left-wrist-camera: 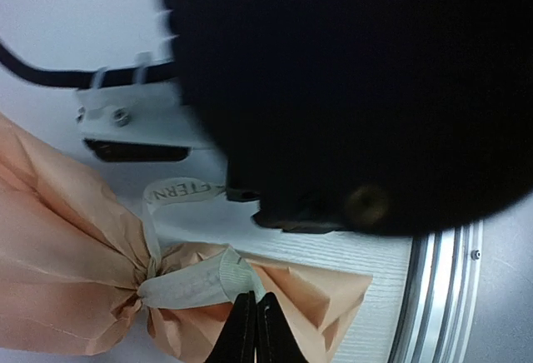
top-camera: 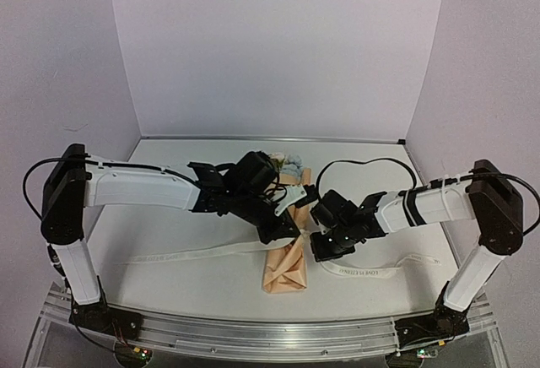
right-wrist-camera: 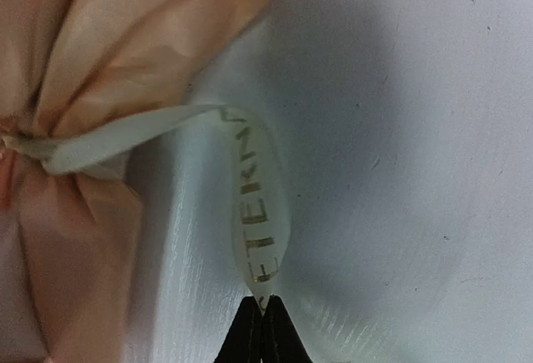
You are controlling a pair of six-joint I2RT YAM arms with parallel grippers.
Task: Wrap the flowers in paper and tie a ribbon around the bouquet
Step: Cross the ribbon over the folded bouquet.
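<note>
Bouquet (top-camera: pixel 285 268) lies mid-table between the two arms, flower end away from the bases; tan paper (left-wrist-camera: pixel 67 238) is cinched at a waist by the ribbon (right-wrist-camera: pixel 254 213) and flares out either side of it.

Hidden or unclear:
- flowers (top-camera: pixel 294 165) show only as a small pale clump at the far end, top view only; the left arm covers most of it, so heads can't be counted
- the ribbon waist shows only small between the gripper tips in the top view; the wrist views show it larger
- the knot itself can't be made out in any view
- left wrist view is more than half filled by the dark, blurred body of the right arm (left-wrist-camera: pixel 350 88)
- ribbon lettering is only partly readable

Left end effector (left-wrist-camera: pixel 255 299): jaws closed, tips at the edge of the ribbon band where it meets the paper; can't tell whether anything is pinched.

Right end effector (right-wrist-camera: pixel 265 301): jaws closed on the ribbon, a short lettered loop running from the tips back to the waist.

Count: one bouquet; one ribbon, with two tails on the table (top-camera: pixel 194 292), one running left and one right; two arms; one black cable (top-camera: pixel 363 164) looping behind the right arm; metal rail (left-wrist-camera: pixel 441 296) along the near table edge.
</note>
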